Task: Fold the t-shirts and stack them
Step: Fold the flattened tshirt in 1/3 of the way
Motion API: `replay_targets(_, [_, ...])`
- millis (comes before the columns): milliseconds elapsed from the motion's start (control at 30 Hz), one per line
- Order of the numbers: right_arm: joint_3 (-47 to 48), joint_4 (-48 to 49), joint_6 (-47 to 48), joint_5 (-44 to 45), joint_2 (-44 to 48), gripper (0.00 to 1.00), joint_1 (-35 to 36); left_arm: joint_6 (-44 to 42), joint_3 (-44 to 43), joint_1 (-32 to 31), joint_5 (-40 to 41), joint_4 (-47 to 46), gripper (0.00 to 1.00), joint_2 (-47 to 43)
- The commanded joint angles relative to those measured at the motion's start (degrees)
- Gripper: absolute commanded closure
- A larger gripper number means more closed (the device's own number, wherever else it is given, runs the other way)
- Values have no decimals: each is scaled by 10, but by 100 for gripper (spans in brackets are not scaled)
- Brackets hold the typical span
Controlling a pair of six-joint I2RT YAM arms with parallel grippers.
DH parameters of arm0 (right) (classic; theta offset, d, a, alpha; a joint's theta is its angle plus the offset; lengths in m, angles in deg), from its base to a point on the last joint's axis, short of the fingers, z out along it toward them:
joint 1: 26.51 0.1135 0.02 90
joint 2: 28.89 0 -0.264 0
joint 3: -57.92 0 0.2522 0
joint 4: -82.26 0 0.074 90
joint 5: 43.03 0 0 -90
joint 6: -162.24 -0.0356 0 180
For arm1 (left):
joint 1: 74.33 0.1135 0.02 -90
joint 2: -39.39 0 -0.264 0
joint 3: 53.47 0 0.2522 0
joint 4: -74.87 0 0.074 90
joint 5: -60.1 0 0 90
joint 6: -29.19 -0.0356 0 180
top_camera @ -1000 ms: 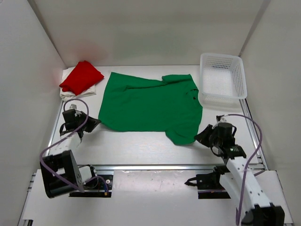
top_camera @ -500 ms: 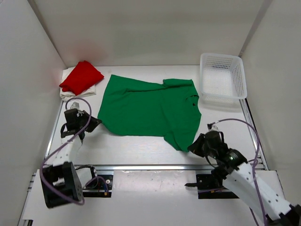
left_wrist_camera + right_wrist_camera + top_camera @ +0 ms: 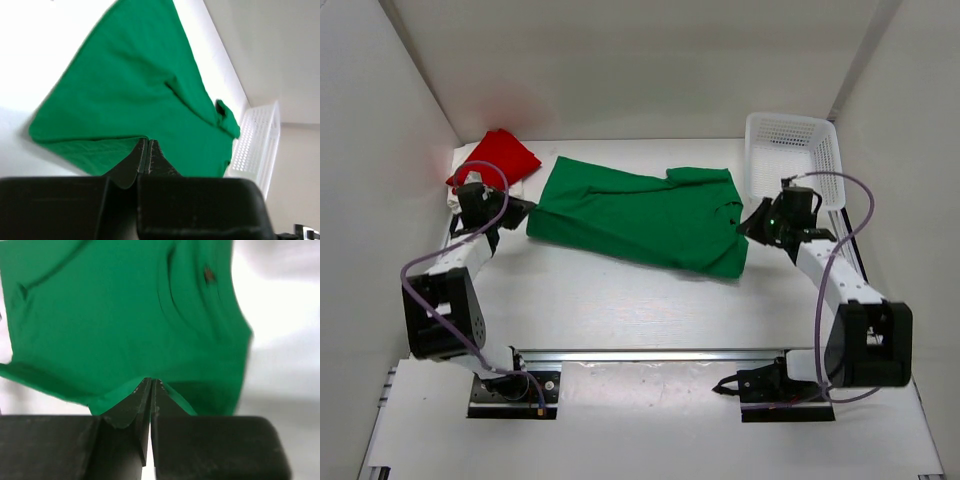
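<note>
The green t-shirt [image 3: 640, 212] lies across the middle of the table with its near half folded back over itself. My left gripper [image 3: 523, 213] is shut on the shirt's left edge [image 3: 90, 150]. My right gripper [image 3: 750, 224] is shut on the shirt's right edge [image 3: 165, 340]. Both hold the cloth low over the table. The red t-shirt [image 3: 496, 160] lies folded on the folded white t-shirt [image 3: 468, 160] at the back left corner.
A white plastic mesh basket [image 3: 792, 165] stands at the back right, just behind my right gripper; it also shows in the left wrist view [image 3: 257, 137]. White walls close in the table on three sides. A metal rail runs along the near edge.
Both grippers have carried the shirt's near edge away from the arm bases toward the back, folding the green shirt in half. The right arm swung far back, toward the basket.
</note>
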Motion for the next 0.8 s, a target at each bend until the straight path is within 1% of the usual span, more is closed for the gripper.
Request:
replay_targets(0, [66, 50, 33, -6, -65, 100, 1, -3, -45, -2, 15, 2, 100, 54])
replay_targets(67, [116, 43, 39, 1, -102, 100, 5, -1, -61, 7, 20, 1, 100, 84])
replay_targets(233, [213, 23, 49, 1, -208, 100, 2, -10, -101, -5, 30, 16, 100, 148])
replay_targets(333, [266, 10, 62, -4, -246, 99, 4, -5, -106, -3, 28, 8, 100, 182])
replay_targets(400, [311, -6, 69, 0, -284, 100, 1, -4, -111, -2, 26, 4, 100, 192])
replay_targets(433, [319, -8, 71, 1, -300, 100, 2, -5, -114, -1, 23, 1, 100, 196])
replay_targets(533, [368, -31, 77, 6, -335, 100, 2, -11, -125, 0, 23, -2, 100, 195])
replay_targets(567, [389, -34, 78, 8, -341, 100, 7, -11, -127, 0, 21, 1, 99, 194])
replay_targets(633, [405, -41, 80, 20, -356, 100, 9, -17, -136, 1, 20, 0, 91, 193])
replay_targets(700, [413, -41, 78, 26, -355, 90, 12, -25, -138, 3, 12, 6, 75, 190])
replay_targets(733, [409, -34, 76, 26, -351, 82, 17, -27, -138, 7, 9, 6, 69, 186])
replay_targets(767, [404, -32, 75, 23, -346, 72, 16, -29, -130, 9, 9, 6, 59, 172])
